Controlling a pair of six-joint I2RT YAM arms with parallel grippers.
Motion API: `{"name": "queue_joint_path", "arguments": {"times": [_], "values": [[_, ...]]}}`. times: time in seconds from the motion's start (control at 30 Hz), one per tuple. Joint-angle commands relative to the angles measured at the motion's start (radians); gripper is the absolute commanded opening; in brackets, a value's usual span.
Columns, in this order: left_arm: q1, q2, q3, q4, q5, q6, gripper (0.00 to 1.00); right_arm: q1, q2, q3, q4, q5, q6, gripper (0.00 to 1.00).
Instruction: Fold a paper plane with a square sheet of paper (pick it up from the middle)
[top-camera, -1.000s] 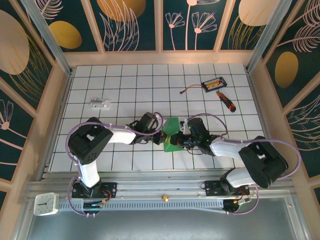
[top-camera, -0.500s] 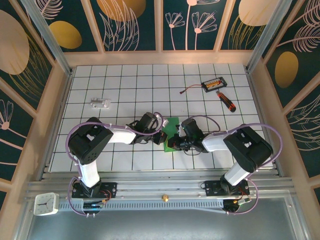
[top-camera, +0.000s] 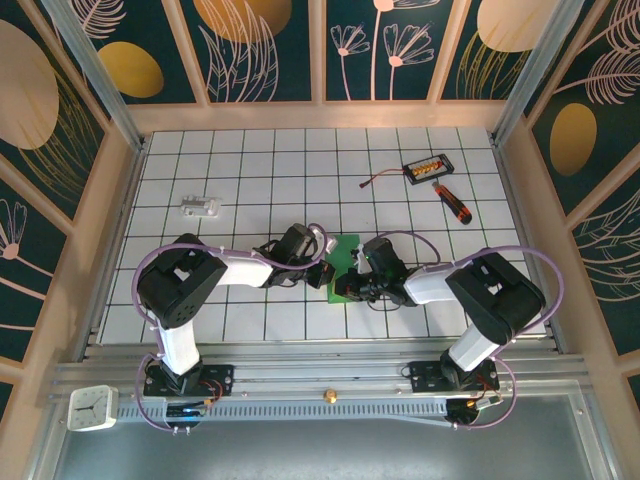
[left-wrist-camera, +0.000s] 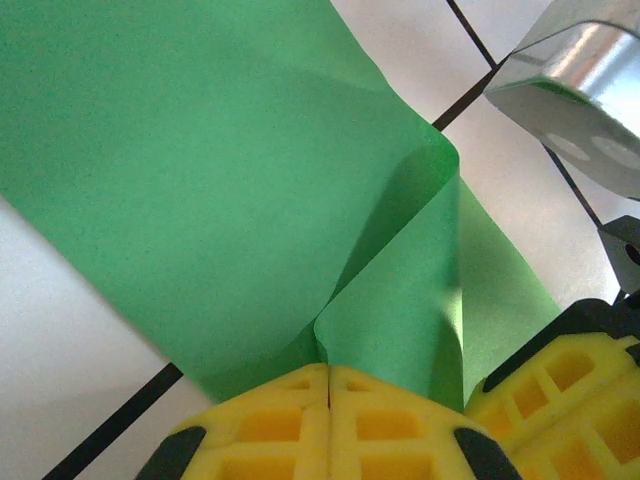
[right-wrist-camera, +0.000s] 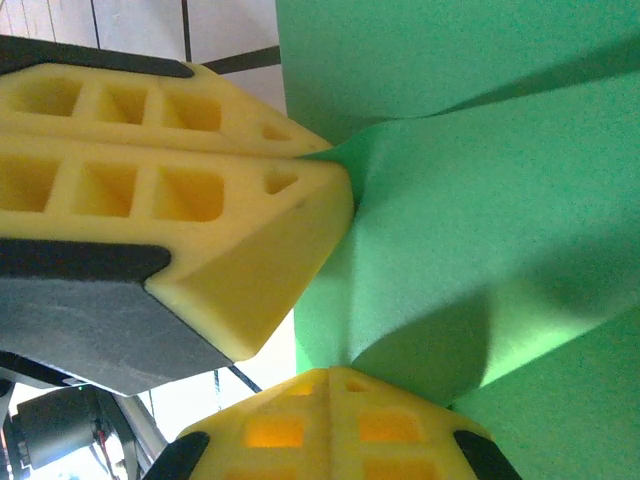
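Paper (left-wrist-camera: 200, 170) pinched by left fingers (left-wrist-camera: 265, 425) and right fingers (right-wrist-camera: 335, 395).

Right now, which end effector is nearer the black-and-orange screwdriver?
Right. The right end effector grips the green paper near its left edge, with the screwdriver farther back and to the right; the left end effector grips the paper's left side, farther off.

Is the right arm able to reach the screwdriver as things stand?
Probably not yet: the right gripper is shut on the paper, as is the left gripper. The tiles toward the screwdriver look bare, so it would need to let go first.
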Motion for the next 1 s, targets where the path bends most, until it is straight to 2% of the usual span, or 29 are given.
{"name": "queue_joint_path", "arguments": {"times": [0.0,0.17,0.33,0.7,0.8,0.97], "values": [[0.008,0.046,0.000,-0.069,-0.068,0.006,0.00,-0.009,-0.045,0.004,-0.069,-0.012,-0.025,0.00],[0.008,0.047,-0.015,-0.075,-0.065,0.020,0.00,-0.068,-0.126,0.022,-0.037,-0.059,0.007,0.00],[0.009,0.052,-0.013,-0.074,-0.060,0.022,0.00,-0.120,-0.123,0.042,-0.058,-0.050,-0.010,0.00],[0.008,0.052,-0.011,-0.080,-0.058,0.022,0.00,-0.130,0.017,0.113,-0.065,-0.028,-0.054,0.00],[0.008,0.054,-0.010,-0.081,-0.055,0.023,0.00,-0.174,0.042,0.103,-0.063,-0.026,-0.068,0.00],[0.008,0.054,-0.007,-0.086,-0.055,0.029,0.00,-0.192,0.067,0.076,-0.060,-0.029,-0.090,0.00]]}}
